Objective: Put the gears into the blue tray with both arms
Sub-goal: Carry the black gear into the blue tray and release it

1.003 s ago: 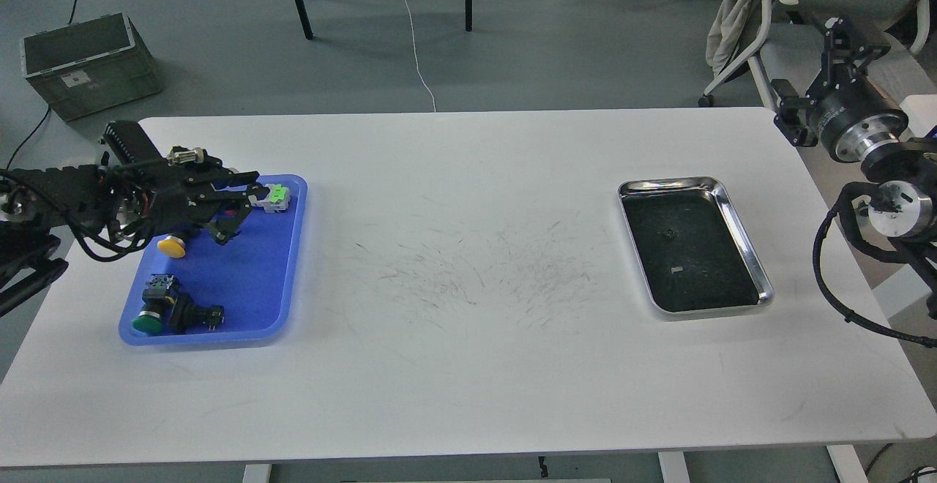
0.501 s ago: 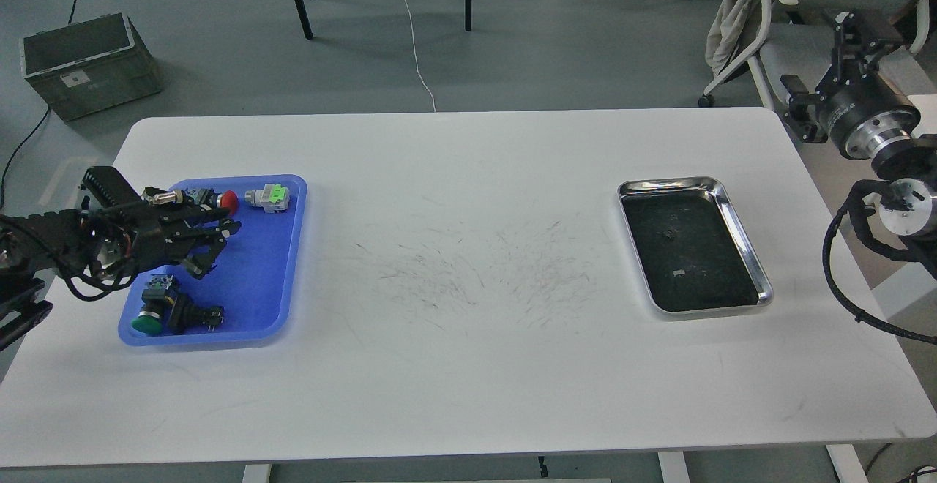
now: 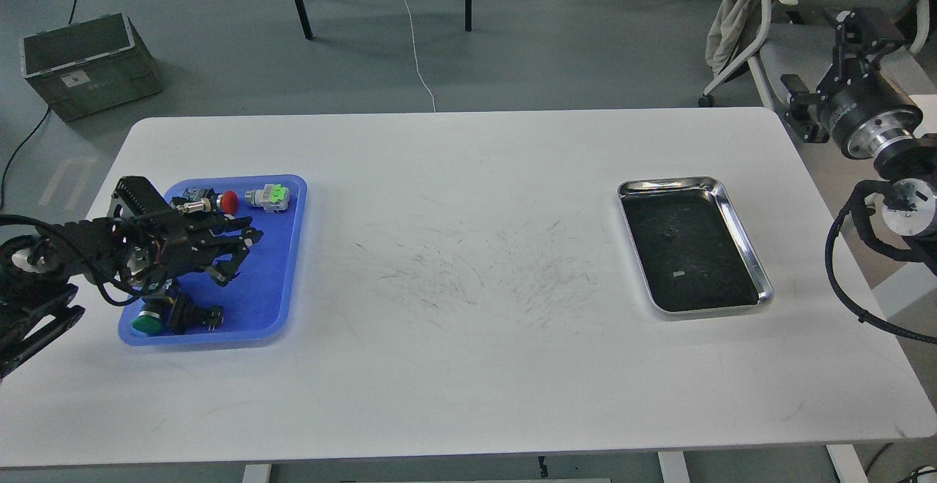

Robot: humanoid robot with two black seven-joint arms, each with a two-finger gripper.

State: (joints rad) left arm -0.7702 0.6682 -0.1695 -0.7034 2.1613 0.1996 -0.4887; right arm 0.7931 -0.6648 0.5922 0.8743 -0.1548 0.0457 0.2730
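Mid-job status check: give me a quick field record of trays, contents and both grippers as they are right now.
blue tray: table's left side
in blue tray: red-cap switch, green-and-grey switch, green-cap switch, black switch
left gripper: over blue tray, fingers nearly closed, hold unclear
steel tray: table's right side, dark inside
in steel tray: small dark speck, maybe a gear; small pale scrap
right gripper: off the table's far right corner, state unclear
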